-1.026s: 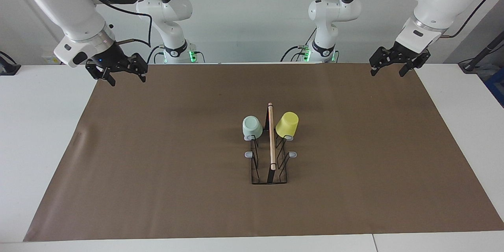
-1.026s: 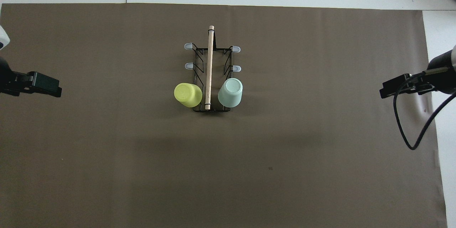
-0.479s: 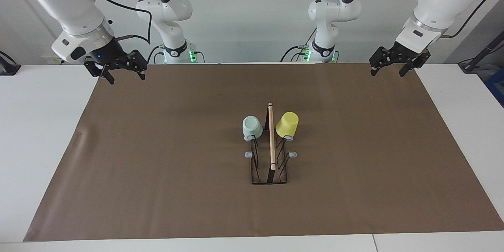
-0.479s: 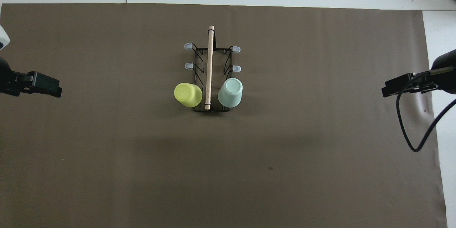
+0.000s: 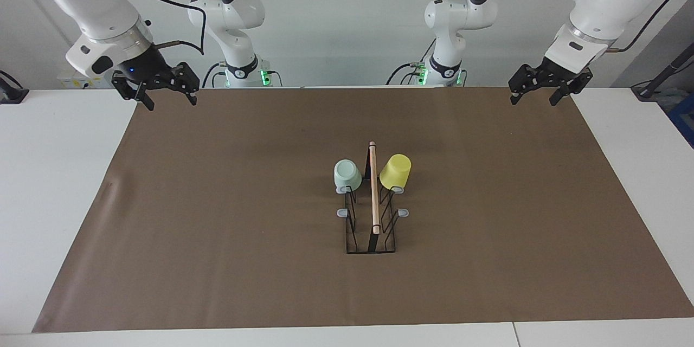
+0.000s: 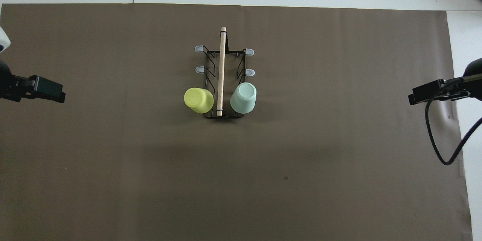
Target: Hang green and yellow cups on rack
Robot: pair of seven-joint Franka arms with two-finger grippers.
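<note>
The black wire rack (image 5: pixel 372 222) (image 6: pixel 223 79) with a wooden rod on top stands in the middle of the brown mat. The mint green cup (image 5: pixel 347 174) (image 6: pixel 243 98) hangs upside down on a prong at the rack's end nearest the robots, on the right arm's side. The yellow cup (image 5: pixel 395 171) (image 6: pixel 198 100) hangs on the matching prong on the left arm's side. My right gripper (image 5: pixel 167 98) (image 6: pixel 427 93) is open and empty, raised over the mat's side at its end. My left gripper (image 5: pixel 534 96) (image 6: pixel 47 90) is open and empty over the other side.
The brown mat (image 5: pixel 227 217) covers most of the white table (image 5: pixel 49 184). Several grey-tipped prongs (image 5: pixel 342 212) on the rack carry nothing. A black cable (image 6: pixel 438 147) hangs from the right arm over the mat's edge.
My right gripper has risen and drawn back toward its end of the table. The left arm, cups and rack have not moved.
</note>
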